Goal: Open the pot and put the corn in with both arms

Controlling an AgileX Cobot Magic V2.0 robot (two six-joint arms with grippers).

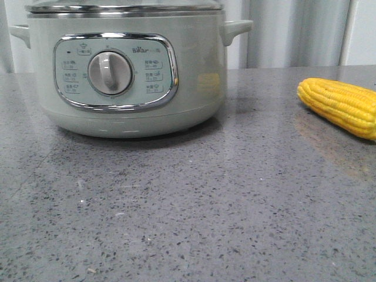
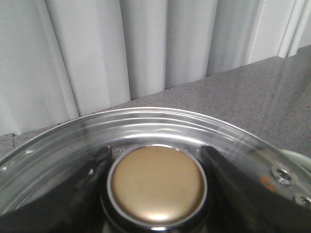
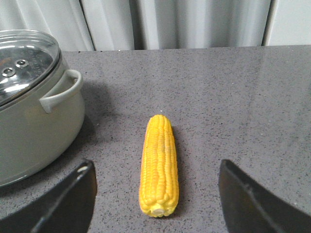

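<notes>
Yellow corn (image 3: pixel 159 167) lay lengthwise between my right gripper (image 3: pixel 158 201)'s wide-open, empty fingers; my left gripper's state I couldn't tell.

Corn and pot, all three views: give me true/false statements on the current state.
1. The glass lid is on the pot. True.
2. The corn is inside the pot. False: it lies on the grey counter, right of the pot.
3. The right end effector is shut on the corn. False: its fingers are spread to either side of the corn, not touching.
4. The left wrist view looks down on the lid's gold knob. True.
5. The corn touches the pot. False: counter shows between them.
</notes>
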